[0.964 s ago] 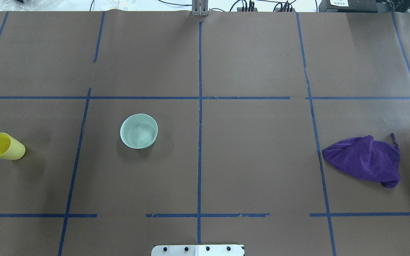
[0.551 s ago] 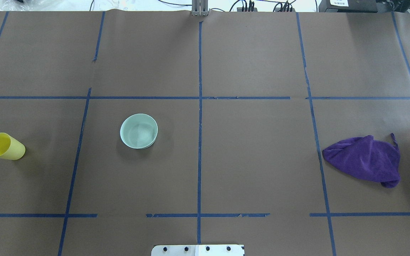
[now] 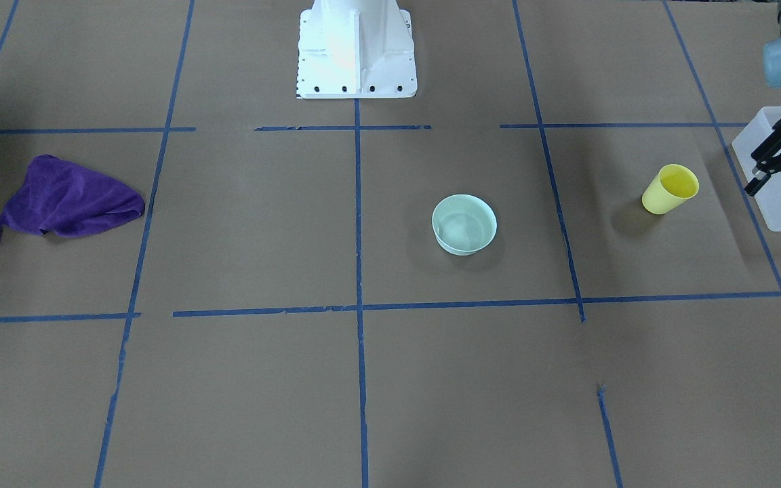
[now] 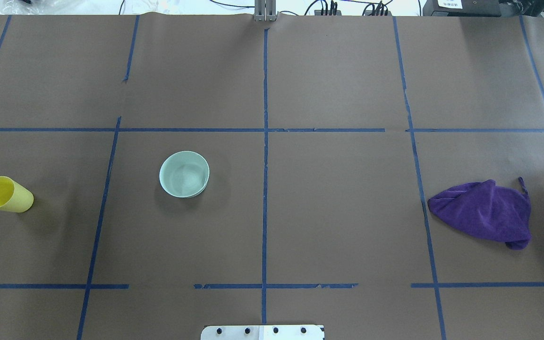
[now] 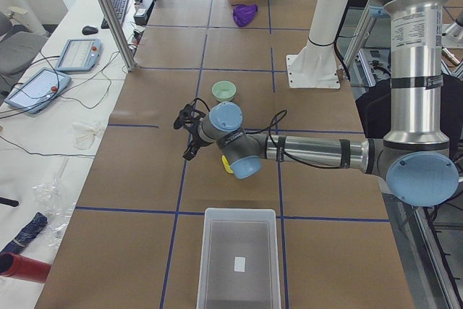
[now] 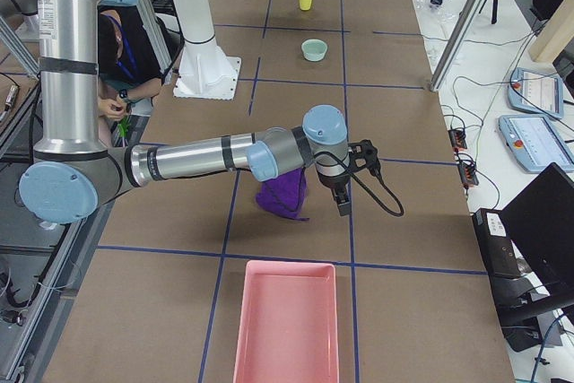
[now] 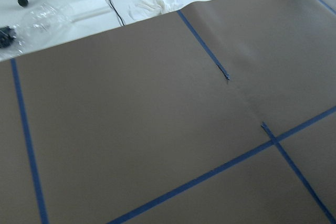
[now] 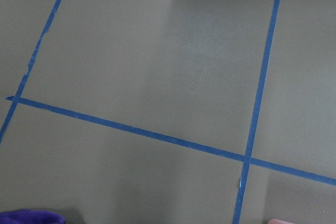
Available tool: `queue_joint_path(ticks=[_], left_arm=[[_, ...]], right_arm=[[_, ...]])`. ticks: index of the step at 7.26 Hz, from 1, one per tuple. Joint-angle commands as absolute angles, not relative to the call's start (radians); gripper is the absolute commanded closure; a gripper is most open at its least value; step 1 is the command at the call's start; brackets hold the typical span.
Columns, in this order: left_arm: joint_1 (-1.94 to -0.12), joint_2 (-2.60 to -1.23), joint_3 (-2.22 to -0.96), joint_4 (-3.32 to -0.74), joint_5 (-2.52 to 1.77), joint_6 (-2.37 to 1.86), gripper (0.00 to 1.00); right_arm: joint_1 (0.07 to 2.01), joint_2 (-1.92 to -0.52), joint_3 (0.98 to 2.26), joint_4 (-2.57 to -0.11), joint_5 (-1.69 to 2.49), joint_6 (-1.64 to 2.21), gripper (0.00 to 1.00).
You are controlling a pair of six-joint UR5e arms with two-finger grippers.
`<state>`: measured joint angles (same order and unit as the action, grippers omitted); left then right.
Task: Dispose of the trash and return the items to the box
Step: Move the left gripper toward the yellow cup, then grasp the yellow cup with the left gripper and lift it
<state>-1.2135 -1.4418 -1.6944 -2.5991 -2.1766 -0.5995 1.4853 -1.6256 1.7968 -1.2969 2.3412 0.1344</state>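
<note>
The yellow cup (image 4: 5, 194) stands at the table's left, and shows in the front view (image 3: 668, 190) too. The mint-green bowl (image 4: 184, 174) sits upright and empty right of it, also in the front view (image 3: 464, 224). The frosted white box (image 3: 780, 169) is at the left end of the table and looks empty in the exterior left view (image 5: 240, 258). My left gripper (image 3: 780, 202) hovers over the box's side, fingers spread and empty. My right gripper (image 6: 352, 181) hangs above the table near the purple cloth (image 6: 285, 196); it is open and empty.
The purple cloth (image 4: 484, 212) lies crumpled at the right. A pink tray (image 6: 285, 320) sits at the table's right end. The robot's white base (image 3: 356, 47) stands at the near middle edge. Blue tape lines grid the brown paper. Crumpled white tissue (image 7: 149, 1) lies beyond the table edge.
</note>
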Motion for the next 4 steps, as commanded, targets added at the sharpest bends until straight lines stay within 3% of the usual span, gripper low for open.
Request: queue_joint_path(ticks=[1,2,3,4], left_arm=[[-1.025,-1.318,-1.732,-2.625,-1.933,-0.747,0.06],[-0.994,-1.280,-1.732,-2.641,-1.928,-0.805,0.26],[-0.955,-1.264,-1.732,-2.649,-1.898,-0.839,0.32],[-0.927,-1.253,-1.730,-2.666,-1.898,-0.851,0.33]], right_arm=[[1.485,-1.632,1.796,-1.296,2.339,0.138,0.00],[1.485,-1.637,1.796,-1.295,2.339,0.138,0.00],[1.485,-1.638,1.796,-1.295,2.341,0.138,0.00],[1.485,-1.640,1.796,-1.295,2.341,0.140,0.00]])
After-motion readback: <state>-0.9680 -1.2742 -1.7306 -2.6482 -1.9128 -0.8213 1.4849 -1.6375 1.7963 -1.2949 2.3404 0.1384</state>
